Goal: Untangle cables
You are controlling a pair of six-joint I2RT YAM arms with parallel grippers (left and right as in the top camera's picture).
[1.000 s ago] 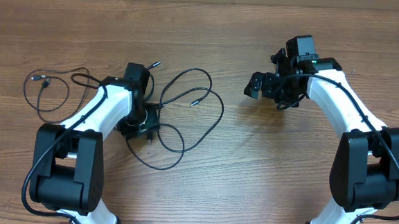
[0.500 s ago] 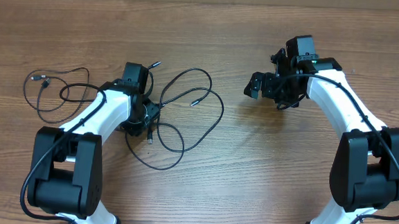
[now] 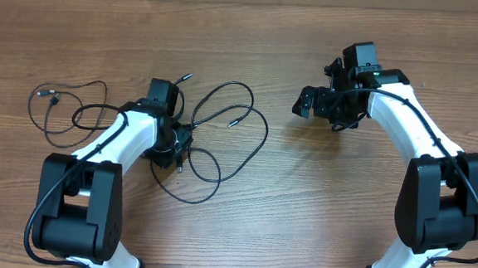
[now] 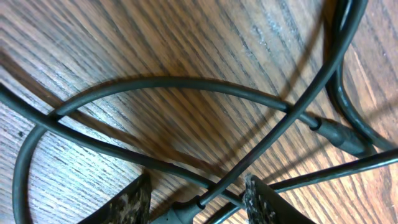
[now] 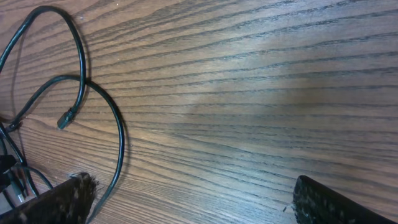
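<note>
Brown wood-grain table [image 3: 241,234], evenly lit

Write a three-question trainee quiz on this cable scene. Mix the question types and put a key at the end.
1. True or false: the right gripper holds a cable.
2. Multiple choice: the left gripper is
A) low over crossing cables, with strands between its fingers
B) at the separate loop on the far left
C) raised high with nothing below it
3. Short answer: which gripper stands wider open?

Key
1. False. It is open over bare table, and the nearest cable lies off to its side.
2. A
3. The right gripper
</note>
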